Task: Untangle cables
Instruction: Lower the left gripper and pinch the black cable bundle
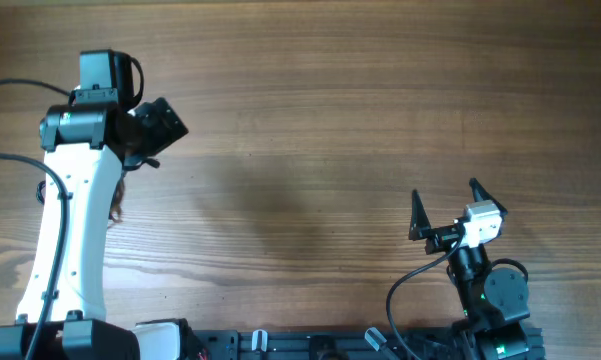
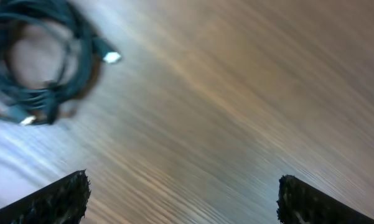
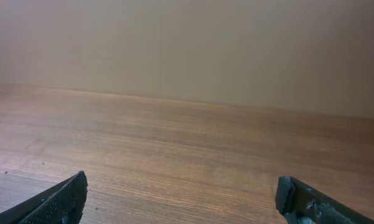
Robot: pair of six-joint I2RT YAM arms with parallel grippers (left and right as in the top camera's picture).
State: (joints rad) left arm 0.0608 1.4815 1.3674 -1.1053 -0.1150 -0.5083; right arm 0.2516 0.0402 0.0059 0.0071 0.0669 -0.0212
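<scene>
The cables [image 2: 38,67] show best in the left wrist view, at the top left. They are a blurred bundle of thin black loops with two pale plug ends, lying on the wooden table. My left gripper [image 2: 182,194] is open and empty, with its fingers wide apart over bare wood, well to the lower right of the bundle. In the overhead view the left gripper [image 1: 158,128] is at the far left, and the arm partly hides the cables. My right gripper [image 1: 447,202] is open and empty near the front right, and the right wrist view [image 3: 182,194] shows only bare wood between its fingers.
The wooden table [image 1: 330,120] spans the whole overhead view. The white left arm [image 1: 70,240] runs along the left side. The right arm's base [image 1: 495,300] and its thick black wire sit at the front edge. A plain wall [image 3: 187,43] stands beyond the table.
</scene>
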